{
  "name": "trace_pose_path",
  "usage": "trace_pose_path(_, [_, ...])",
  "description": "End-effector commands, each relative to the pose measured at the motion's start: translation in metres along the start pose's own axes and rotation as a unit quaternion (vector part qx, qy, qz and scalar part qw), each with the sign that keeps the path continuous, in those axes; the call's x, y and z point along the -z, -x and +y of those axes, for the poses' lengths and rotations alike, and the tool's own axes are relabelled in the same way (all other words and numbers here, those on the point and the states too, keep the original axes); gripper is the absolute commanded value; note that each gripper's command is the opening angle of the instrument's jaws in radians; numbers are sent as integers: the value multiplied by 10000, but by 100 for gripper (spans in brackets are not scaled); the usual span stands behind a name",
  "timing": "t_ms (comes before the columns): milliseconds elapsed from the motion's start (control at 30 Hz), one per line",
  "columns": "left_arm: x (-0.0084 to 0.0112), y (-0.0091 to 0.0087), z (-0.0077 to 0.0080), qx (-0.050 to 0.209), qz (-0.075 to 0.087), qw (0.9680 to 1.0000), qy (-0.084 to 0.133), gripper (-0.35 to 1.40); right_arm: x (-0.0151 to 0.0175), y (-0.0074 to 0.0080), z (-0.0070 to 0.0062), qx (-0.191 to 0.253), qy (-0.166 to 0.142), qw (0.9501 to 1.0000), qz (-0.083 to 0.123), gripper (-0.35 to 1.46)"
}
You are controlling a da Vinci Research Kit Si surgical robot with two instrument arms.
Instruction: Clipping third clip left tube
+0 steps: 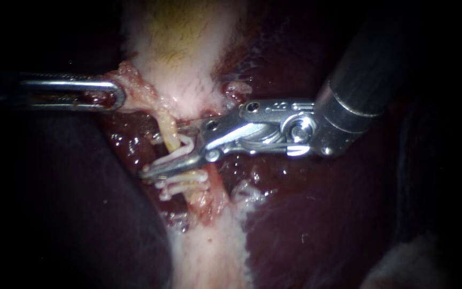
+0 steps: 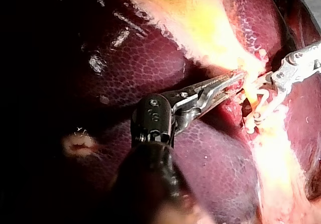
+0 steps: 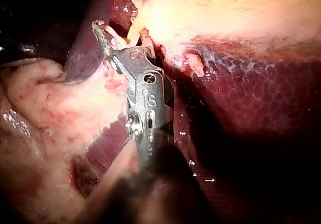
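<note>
Tube: the tube (image 1: 168, 132) runs down from the gallbladder (image 1: 183, 59) over the liver (image 1: 306, 214); two set clips (image 1: 184, 183) cross it lower down.
Clip: a white clip (image 1: 180, 151) lies across the tube just above those two, between the right jaws.
Right instrument: the right instrument (image 1: 162, 153) comes in from the upper right, its wrist bent so the jaws lie across the tube; the jaws stand open, holding the clip still open round the tube.
Left instrument: the left instrument (image 1: 117, 95) lies level from the left; its jaws are pressed onto a tag of tissue (image 1: 135, 93) beside the gallbladder, drawing it sideways.
Doing it well: as I judge it, squeeze fully and square to the tube, with both clip legs past its far edge; leave a gap from the set clips; hold the left pull even so the tube is taut; open wide before backing off, lest the clip drag.
Risk: a slanted or half-closed clip could slip.
</note>
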Motion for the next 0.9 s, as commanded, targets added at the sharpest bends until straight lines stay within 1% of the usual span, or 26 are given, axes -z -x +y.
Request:
trace_pose_path(33, [0, 0, -1, 3, -2, 10000, 1, -35, 1, -4, -3, 4, -13, 10000, 42, 46])
trace_pose_path(100, [0, 1, -1, 3, -2, 10000, 1, -35, 1, -9, -7, -2, -36, 9999, 103, 46])
trace_pose_path(200, [0, 1, -2, 2, -2, 10000, 2, -35, 1, -17, -15, -8, -89, 9996, 253, 46])
trace_pose_path(333, [0, 1, -2, 3, 11, 10000, 9, -35, 2, -29, -29, -23, -136, 9995, 301, 46])
trace_pose_path(500, [0, 1, -3, 2, -3, 10000, 4, -35, 0, -35, -41, -24, -180, 9993, 327, 46])
trace_pose_path(600, [0, 1, -3, 2, -4, 10000, 5, -35, -1, -36, -42, -22, -188, 9993, 325, 45])
trace_pose_path(767, [0, 1, -4, 2, -5, 10000, 7, -35, 1, -34, -39, -21, -190, 9993, 325, 42])
trace_pose_path(900, [0, 1, -5, 1, -5, 10000, 8, -35, 6, -32, -38, -20, -185, 9993, 326, 31])
